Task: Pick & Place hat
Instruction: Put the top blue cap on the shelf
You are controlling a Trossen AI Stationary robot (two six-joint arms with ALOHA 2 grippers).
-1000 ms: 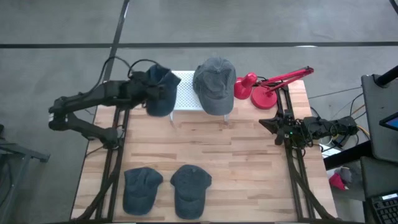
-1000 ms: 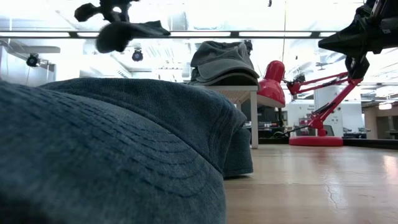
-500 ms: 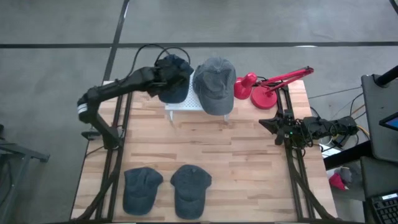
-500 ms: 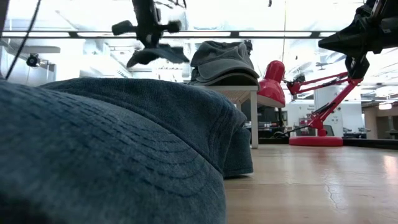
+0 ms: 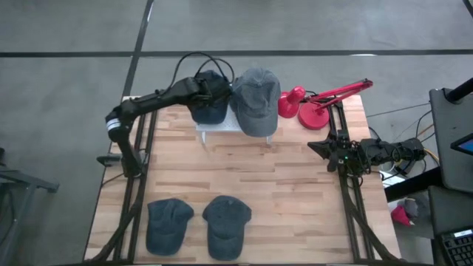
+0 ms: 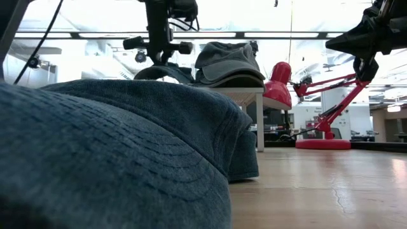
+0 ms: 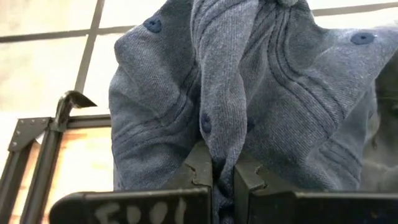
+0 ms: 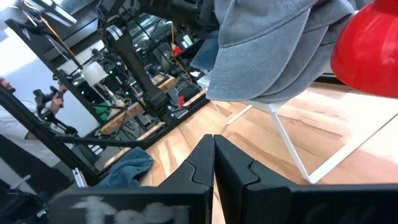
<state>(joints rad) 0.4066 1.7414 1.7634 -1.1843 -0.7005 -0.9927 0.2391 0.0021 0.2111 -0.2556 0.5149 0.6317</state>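
Left gripper [image 7: 222, 177]: clamped on a fold of the dark hat [image 5: 209, 96] — over the white rack's [image 5: 219, 124] left half, upper centre, touching the grey hat [image 5: 255, 100].
Right gripper [image 8: 213, 158]: shut, empty, at the table's [image 5: 295, 192] right edge.
Open room: bare wood mid-frame; two caps [image 5: 168, 224] bottom left.
Wrist view only: the fabric pinch.

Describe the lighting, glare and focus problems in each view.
Low view: a blue cap fills the foreground, soft and out of focus; bright ceiling lights behind leave the left gripper a dark silhouette. Left wrist view: the held blue hat is sharp, the floor beyond pale and washed out. Right wrist view: the red lamp and background look blurred. High view: evenly lit, no glare.
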